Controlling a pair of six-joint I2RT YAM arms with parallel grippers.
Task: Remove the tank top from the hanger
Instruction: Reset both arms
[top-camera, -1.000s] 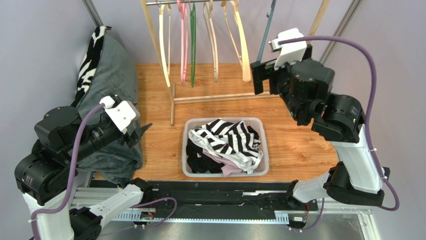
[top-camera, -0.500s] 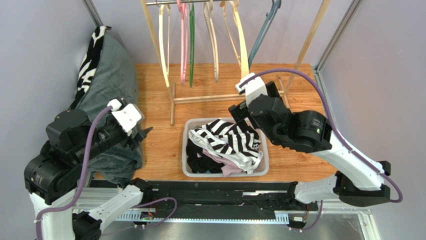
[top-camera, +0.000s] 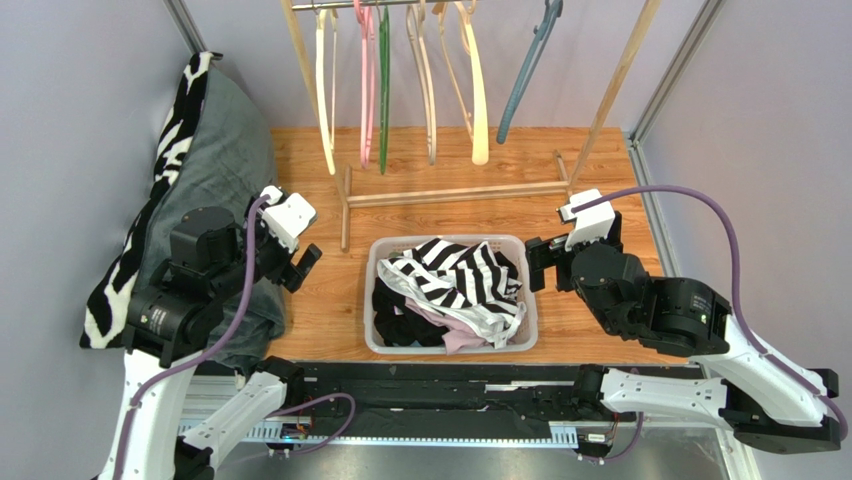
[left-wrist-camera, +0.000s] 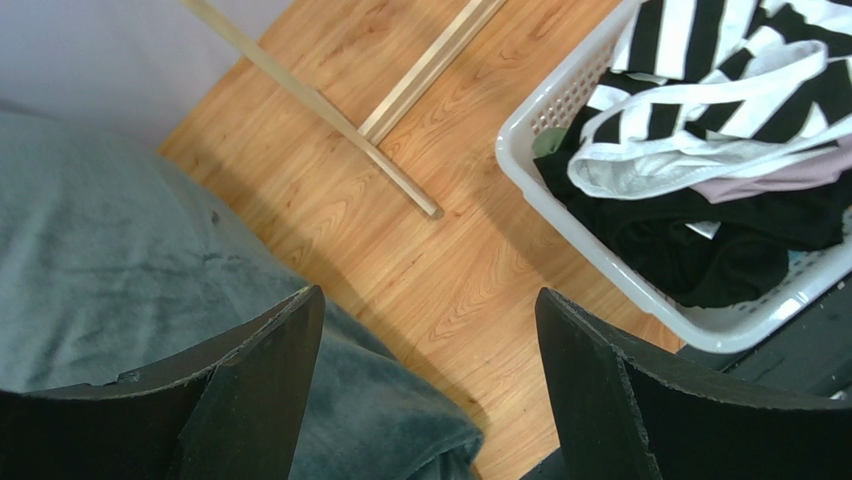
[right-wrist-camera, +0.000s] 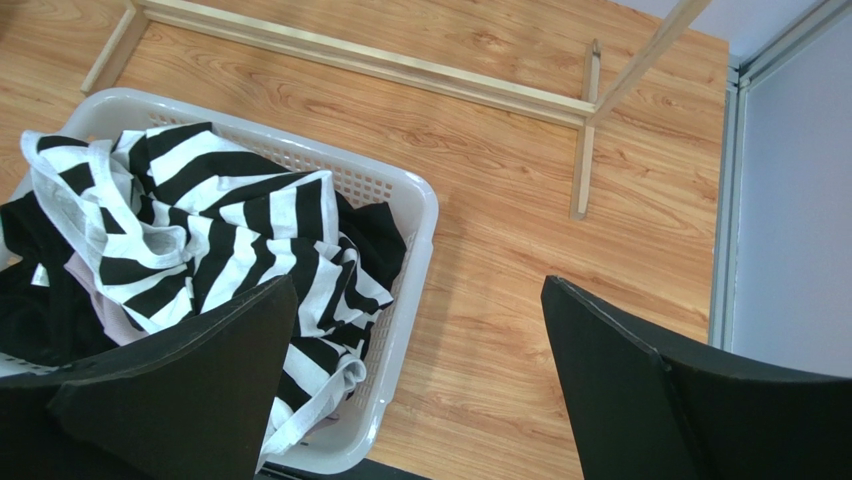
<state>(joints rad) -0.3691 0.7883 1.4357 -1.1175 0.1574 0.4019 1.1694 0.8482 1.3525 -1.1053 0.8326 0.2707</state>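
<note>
Cut off by the top edge of the overhead view: the hooks of the wooden hangers (top-camera: 478, 90) and the teal hanger (top-camera: 524, 70), along with most of the rail (top-camera: 340, 5). Largely buried under the striped tank top (top-camera: 455, 275) in the white basket (top-camera: 371, 300): a black garment (top-camera: 395, 320) and a pale pink garment (top-camera: 455, 340), kinds impossible to tell. Cropped at the bottom of the wrist views: the finger roots of the left gripper (left-wrist-camera: 430, 300) and right gripper (right-wrist-camera: 418, 290); partly hidden behind the left arm (top-camera: 190, 290), the grey cushion (top-camera: 215, 130).

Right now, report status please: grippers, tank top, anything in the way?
Left gripper open, empty. Right gripper open, empty. Striped tank top lies in basket; hangers bare. No obstacle seen.
</note>
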